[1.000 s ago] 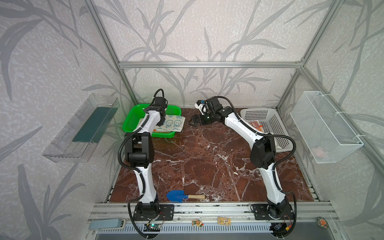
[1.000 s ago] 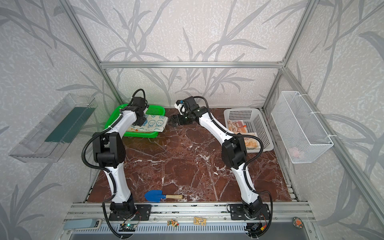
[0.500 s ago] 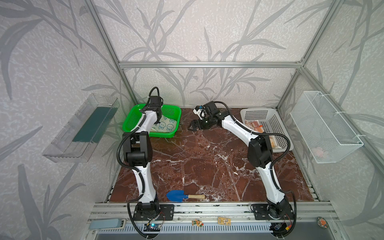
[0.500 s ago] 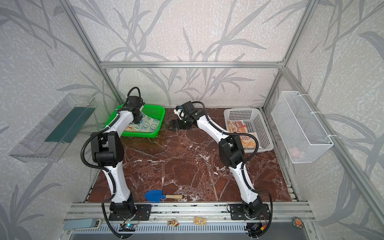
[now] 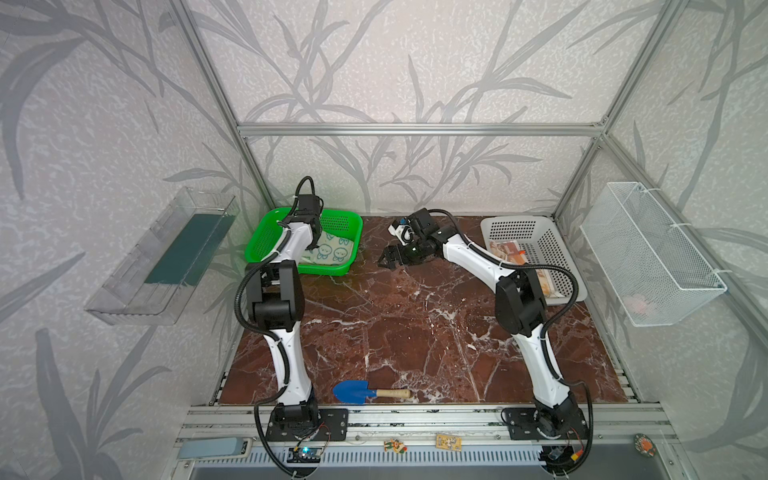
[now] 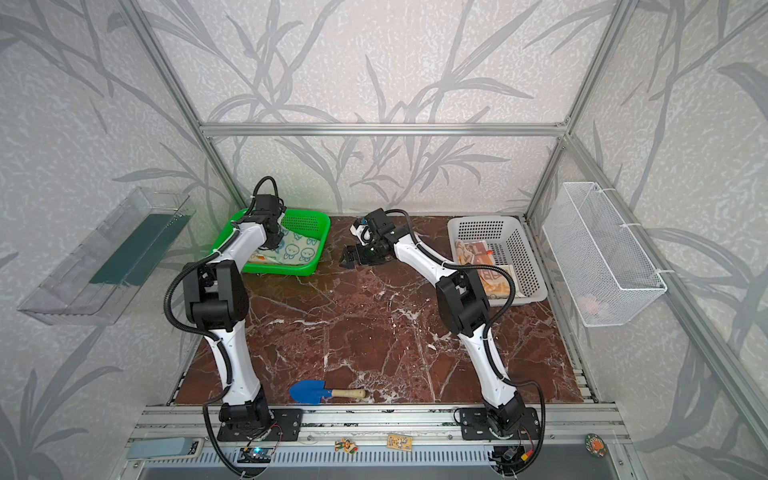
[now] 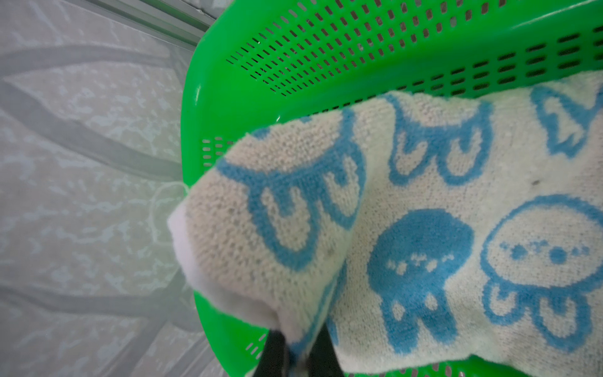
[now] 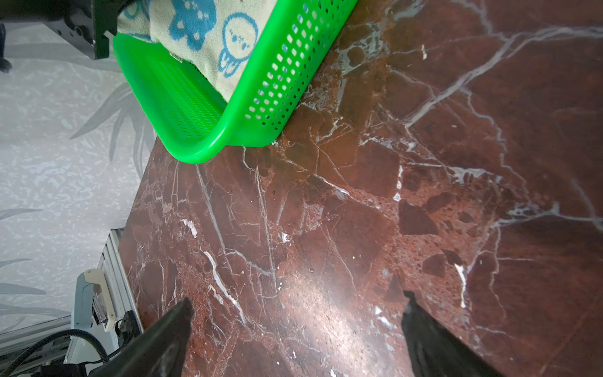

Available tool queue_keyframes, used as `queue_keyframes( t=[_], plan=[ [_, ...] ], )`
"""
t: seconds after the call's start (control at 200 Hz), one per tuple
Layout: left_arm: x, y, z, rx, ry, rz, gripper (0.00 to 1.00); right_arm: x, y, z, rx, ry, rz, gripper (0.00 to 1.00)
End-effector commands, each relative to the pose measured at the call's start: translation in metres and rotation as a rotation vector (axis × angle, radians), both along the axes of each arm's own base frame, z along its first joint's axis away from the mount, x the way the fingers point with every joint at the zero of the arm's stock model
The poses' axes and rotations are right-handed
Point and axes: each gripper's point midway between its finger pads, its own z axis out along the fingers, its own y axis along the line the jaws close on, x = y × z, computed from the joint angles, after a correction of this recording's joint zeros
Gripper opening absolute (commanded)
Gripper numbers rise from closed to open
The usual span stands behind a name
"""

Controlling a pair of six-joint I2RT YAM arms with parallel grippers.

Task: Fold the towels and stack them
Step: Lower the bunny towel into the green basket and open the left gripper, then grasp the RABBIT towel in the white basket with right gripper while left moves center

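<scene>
A cream towel with blue bunny faces (image 5: 332,251) (image 6: 297,249) (image 7: 424,228) (image 8: 202,29) lies in the green basket (image 5: 332,272) (image 6: 286,270) (image 7: 326,49) (image 8: 195,153) at the back left. My left gripper (image 7: 298,346) is shut on a raised fold at the towel's edge, inside the basket. My right gripper (image 5: 386,262) (image 6: 347,261) (image 8: 297,310) hangs open over bare marble just right of the basket, holding nothing. Orange-patterned towels (image 5: 505,251) (image 6: 471,251) lie in the white basket (image 5: 515,220) (image 6: 482,221) at the back right, partly hidden by my right arm.
A blue trowel with a wooden handle (image 5: 361,392) (image 6: 324,392) lies near the table's front edge. A clear bin (image 5: 166,257) hangs on the left wall and a wire basket (image 5: 648,253) on the right wall.
The blue bunny towel, which hung over the green basket's right edge, has been drawn left into the basket by my left gripper. My right gripper came forward and lower, still open.
</scene>
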Motion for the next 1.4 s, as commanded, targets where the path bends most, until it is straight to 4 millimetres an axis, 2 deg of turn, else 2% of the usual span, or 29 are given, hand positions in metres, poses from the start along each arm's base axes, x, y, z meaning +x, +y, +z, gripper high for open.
queue_keyframes(
  t=[0.0, 0.195, 0.705, 0.78, 0.835, 0.86, 0.89, 0.905, 1.03, 1.185, 1.29, 1.394],
  plan=[
    [0.008, 0.006, 0.021, -0.029, -0.075, 0.023, 0.00, -0.003, 0.003, 0.037, 0.054, -0.052, 0.012, 0.99],
    [0.004, 0.018, 0.013, -0.005, -0.059, 0.055, 0.00, -0.004, 0.001, 0.033, 0.045, -0.052, 0.012, 0.99],
    [0.007, 0.026, -0.013, 0.041, -0.001, 0.061, 0.00, -0.005, 0.001, 0.030, 0.051, -0.046, 0.009, 0.99],
    [0.006, 0.030, -0.012, 0.063, -0.004, 0.080, 0.12, -0.006, 0.000, 0.028, 0.047, -0.044, 0.007, 0.99],
    [0.006, 0.034, -0.011, 0.090, -0.018, 0.095, 0.32, -0.006, 0.000, 0.029, 0.049, -0.046, 0.009, 0.99],
    [0.006, 0.035, -0.009, 0.099, -0.023, 0.102, 0.54, -0.006, 0.000, 0.029, 0.048, -0.046, 0.009, 0.99],
    [0.006, 0.036, -0.007, 0.108, -0.030, 0.108, 0.94, -0.006, 0.000, 0.029, 0.048, -0.046, 0.009, 0.99],
    [0.006, 0.037, -0.005, 0.111, -0.034, 0.110, 0.99, -0.006, 0.000, 0.030, 0.048, -0.048, 0.008, 0.99],
    [0.006, 0.042, 0.011, 0.144, -0.077, 0.145, 0.99, -0.006, -0.002, 0.035, 0.048, -0.055, 0.005, 0.99],
    [0.009, 0.031, 0.047, 0.150, -0.172, 0.146, 0.99, -0.007, -0.012, 0.047, 0.031, -0.082, -0.007, 0.99],
    [0.010, 0.014, 0.073, 0.147, -0.231, 0.127, 0.99, -0.007, -0.028, 0.061, 0.002, -0.118, -0.029, 0.99],
    [0.008, -0.015, 0.099, 0.129, -0.305, 0.075, 0.99, -0.006, -0.057, 0.078, -0.055, -0.173, -0.079, 0.99]
  ],
)
